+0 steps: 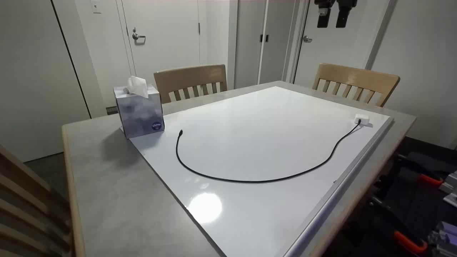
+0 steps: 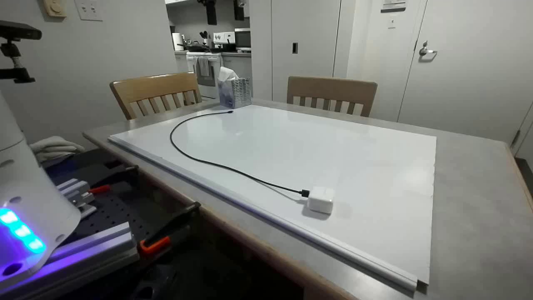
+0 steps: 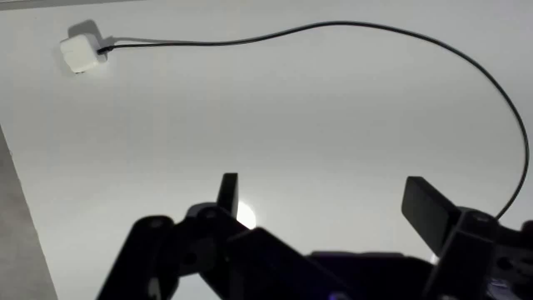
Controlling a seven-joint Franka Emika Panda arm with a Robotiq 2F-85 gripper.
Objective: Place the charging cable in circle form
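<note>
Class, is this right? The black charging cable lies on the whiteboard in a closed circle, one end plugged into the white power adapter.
Not a closed circle: in both exterior views the black charging cable lies in an open curve, its free end well apart from the white power adapter. The rest stands: it lies on the whiteboard, one end plugged into the adapter.

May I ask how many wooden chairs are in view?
3. In an exterior view: one chair right of the tissue box, another chair farther right, and a cropped chair at lower left. More may be hidden.
</note>
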